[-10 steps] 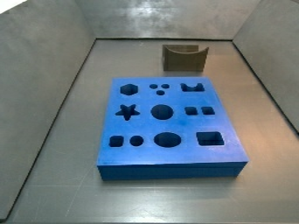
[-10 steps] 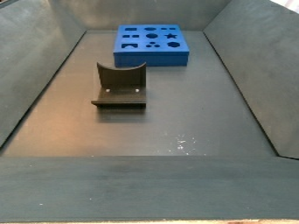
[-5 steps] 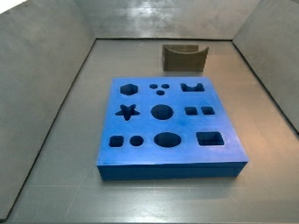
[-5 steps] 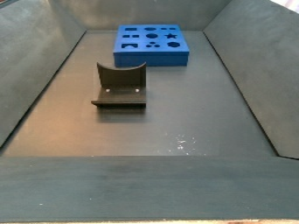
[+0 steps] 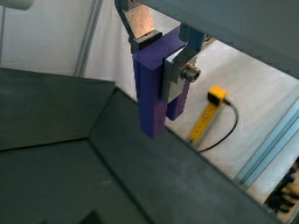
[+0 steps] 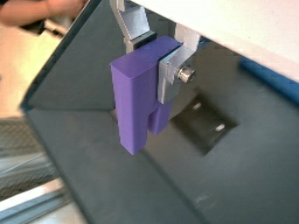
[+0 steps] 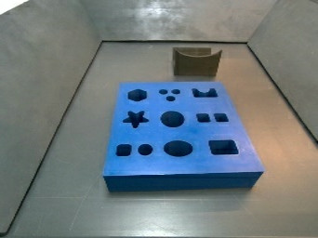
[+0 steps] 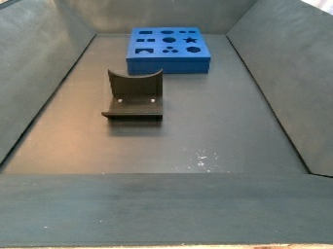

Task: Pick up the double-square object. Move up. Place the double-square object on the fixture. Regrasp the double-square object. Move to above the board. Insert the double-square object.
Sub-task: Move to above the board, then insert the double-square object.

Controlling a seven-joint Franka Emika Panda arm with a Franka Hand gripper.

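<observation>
My gripper (image 5: 160, 54) is shut on the double-square object (image 5: 149, 96), a light-purple long block that hangs down from between the silver fingers in both wrist views (image 6: 132, 105). The gripper (image 6: 156, 54) is high above the floor and does not show in either side view. The olive-brown fixture (image 7: 195, 61) stands empty near the back wall and also shows in a side view (image 8: 134, 95). It lies below the block in a wrist view (image 6: 208, 129). The blue board (image 7: 155, 135) with dark cut-outs lies on the floor (image 8: 169, 64).
Grey walls enclose the work floor on all sides in both side views. A yellow tool with a black cable (image 5: 205, 114) lies outside the enclosure. A corner of the blue board (image 6: 274, 79) shows in a wrist view.
</observation>
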